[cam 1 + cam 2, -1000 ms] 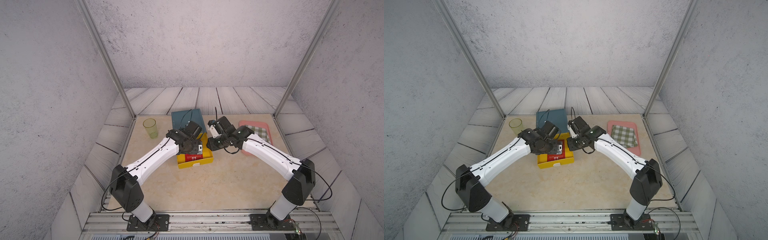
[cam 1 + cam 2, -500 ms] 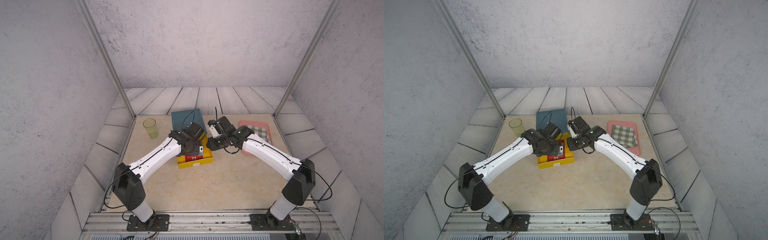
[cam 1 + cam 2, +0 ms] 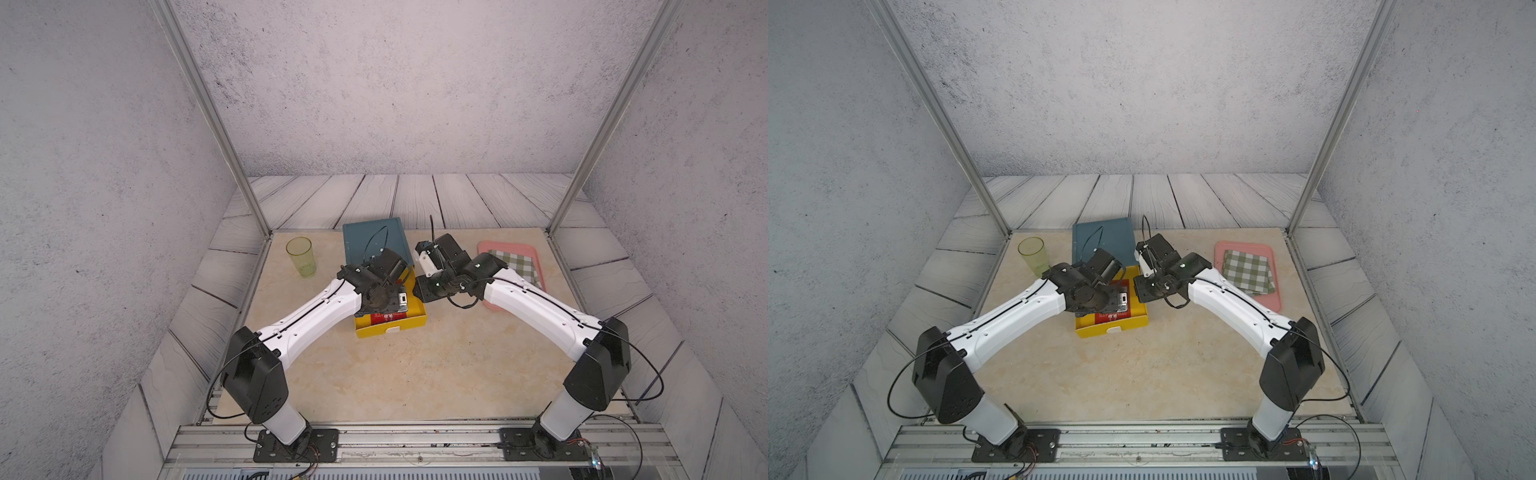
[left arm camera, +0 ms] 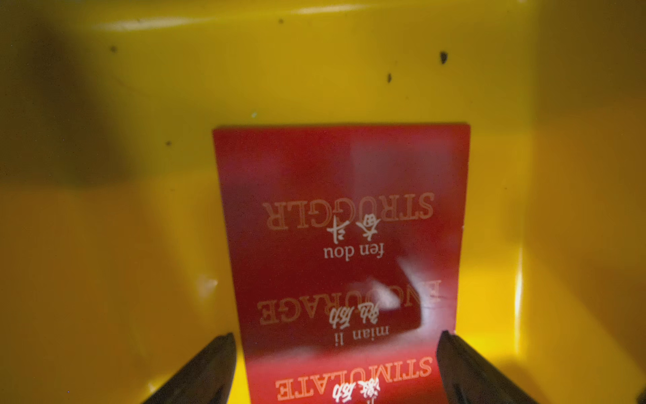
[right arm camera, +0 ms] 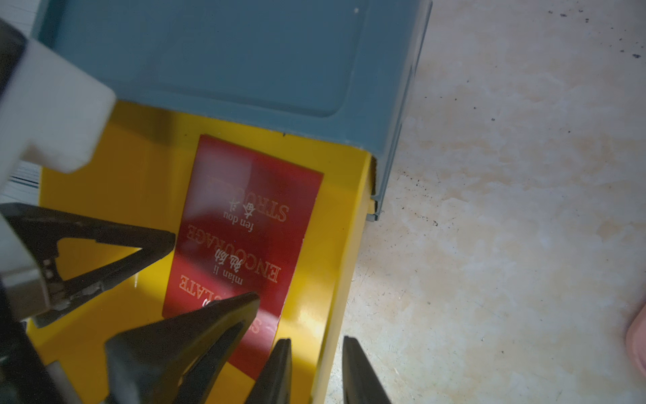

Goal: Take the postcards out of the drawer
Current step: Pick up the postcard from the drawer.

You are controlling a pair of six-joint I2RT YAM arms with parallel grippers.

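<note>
The yellow drawer [image 3: 390,330] stands pulled out of a blue-grey cabinet [image 3: 372,237]. Red postcards [image 4: 342,227] with white characters lie overlapping on its floor, toward the right wall [image 5: 349,227]. They also show in both top views [image 3: 386,318] [image 3: 1111,316]. My left gripper [image 4: 335,334] is open above the drawer, over the postcards [image 5: 251,217]. My right gripper [image 5: 316,338] stands narrowly open above the drawer's right wall, one finger to each side. A little room shows on each side of that wall.
A green cup [image 3: 300,257] stands left of the cabinet. A pink tray [image 3: 509,244] with a folded green-and-white checked cloth [image 3: 519,262] lies at the right, partly under my right forearm. Metal posts stand at the table's back corners.
My left gripper has shifted a little farther over the drawer and stays open. The right arm has barely moved.
</note>
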